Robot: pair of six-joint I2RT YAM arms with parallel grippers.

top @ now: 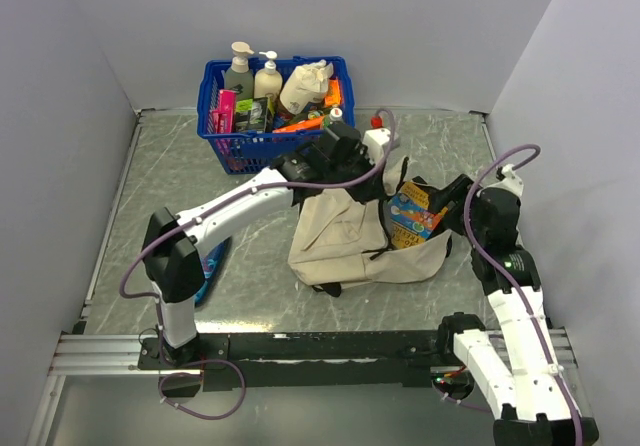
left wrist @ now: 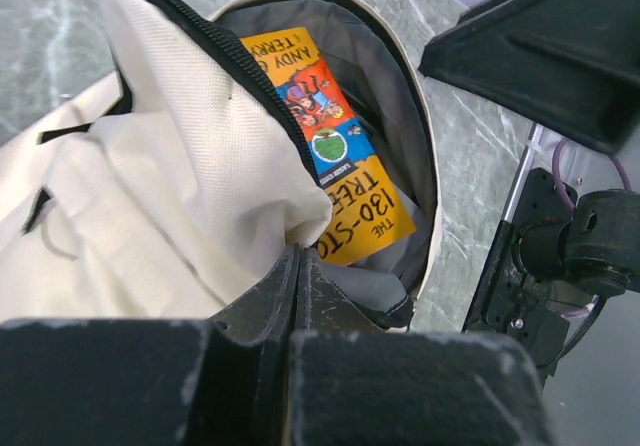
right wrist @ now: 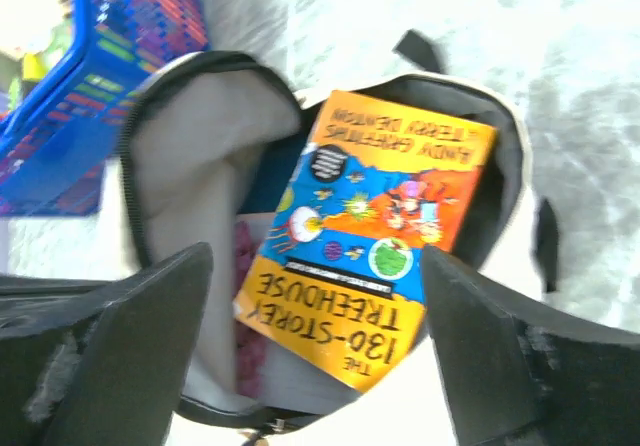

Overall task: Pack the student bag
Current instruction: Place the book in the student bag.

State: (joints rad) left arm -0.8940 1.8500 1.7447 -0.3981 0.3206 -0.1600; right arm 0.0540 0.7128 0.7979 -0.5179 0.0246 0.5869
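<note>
The student bag is a beige fabric backpack lying in the middle of the table with its zipped mouth open toward the right. A yellow, blue and orange paperback book lies in the mouth, partly inside. My left gripper is shut on the rim of the student bag, holding the opening up beside the book. My right gripper stands open just above the book, its fingers on either side and touching nothing. The grey lining shows behind the book.
A blue plastic basket with bottles and packets stands at the back, left of the bag. A small blue pencil case lies under my left arm. Grey walls close the table on three sides.
</note>
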